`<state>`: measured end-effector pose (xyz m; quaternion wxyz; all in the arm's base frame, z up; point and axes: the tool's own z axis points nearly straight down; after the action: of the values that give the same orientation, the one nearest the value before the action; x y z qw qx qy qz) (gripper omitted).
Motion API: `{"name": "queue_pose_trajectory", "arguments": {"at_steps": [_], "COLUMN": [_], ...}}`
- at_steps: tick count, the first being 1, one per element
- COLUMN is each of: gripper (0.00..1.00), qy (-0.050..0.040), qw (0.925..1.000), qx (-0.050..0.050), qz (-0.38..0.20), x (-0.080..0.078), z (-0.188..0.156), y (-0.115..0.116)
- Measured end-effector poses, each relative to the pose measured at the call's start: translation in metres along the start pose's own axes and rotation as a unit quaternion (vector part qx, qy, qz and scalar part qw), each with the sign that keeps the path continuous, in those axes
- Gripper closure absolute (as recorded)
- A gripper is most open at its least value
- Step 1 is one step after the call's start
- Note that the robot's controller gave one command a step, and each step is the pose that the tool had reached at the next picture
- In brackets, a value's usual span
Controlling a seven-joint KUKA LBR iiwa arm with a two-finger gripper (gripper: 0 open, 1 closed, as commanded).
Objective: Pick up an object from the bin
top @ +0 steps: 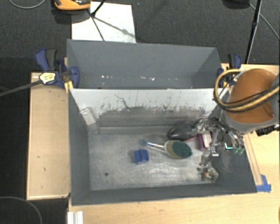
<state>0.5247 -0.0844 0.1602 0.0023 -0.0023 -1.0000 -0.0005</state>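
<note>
The floor point(175, 22) around the bin point(144, 61) is dark, almost black, with a fine rough weave like carpet. Beyond the bin's far wall a white sheet point(116, 22) lies flat on it, crossed by thin dark cords point(97, 27). Just left of the sheet, at the top edge, sits part of an orange and black object point(72, 4); I can't tell what it is. A black cable point(19, 87) runs in from the left, and another point(253, 30) comes down at far right. The light is uneven, with some distinct shadows.
</note>
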Motion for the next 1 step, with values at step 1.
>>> {"name": "queue_pose_trajectory", "arguments": {"at_steps": [1], "gripper": [0.0], "qy": [-0.0082], "qw": [0.997], "qx": [0.001], "qz": [0.077], "x": [-0.0325], "z": [0.0456], "y": [0.0192]}}
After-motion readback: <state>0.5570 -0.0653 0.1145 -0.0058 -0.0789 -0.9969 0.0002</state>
